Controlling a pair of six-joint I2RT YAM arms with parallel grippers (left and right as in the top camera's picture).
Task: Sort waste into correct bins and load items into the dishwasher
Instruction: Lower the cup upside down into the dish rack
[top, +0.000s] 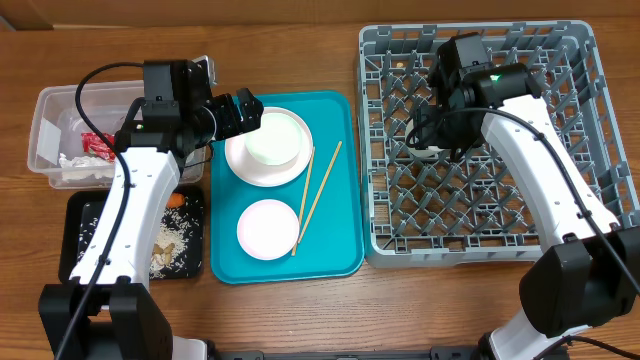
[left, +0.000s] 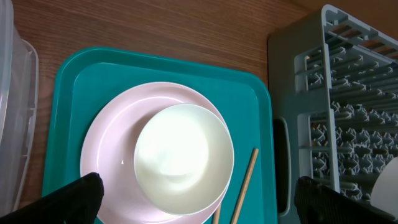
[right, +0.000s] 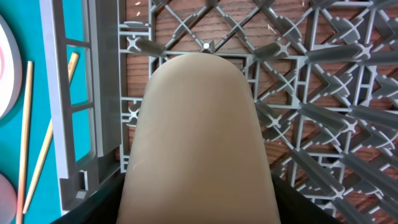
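Wood-grain table (top: 300, 40) beneath teal tray (top: 337, 232), grey dish rack (top: 432, 205) and clear tub (top: 42, 130)

Bowl (top: 272, 138) on plate (top: 243, 170) on tray (top: 340, 235); chopsticks (top: 318, 195) right; rack (top: 480, 225) farther right.

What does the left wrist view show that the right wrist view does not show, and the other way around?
Only the left wrist view: a white bowl sitting on a white plate, and the edge of the clear tub. Only the right wrist view: most of a small pale cup held in the right gripper over the grid of the grey rack; white dishes appear there only as slivers at the left edge. Both: at least part of the cup, the chopsticks, the teal tray and the grey rack.
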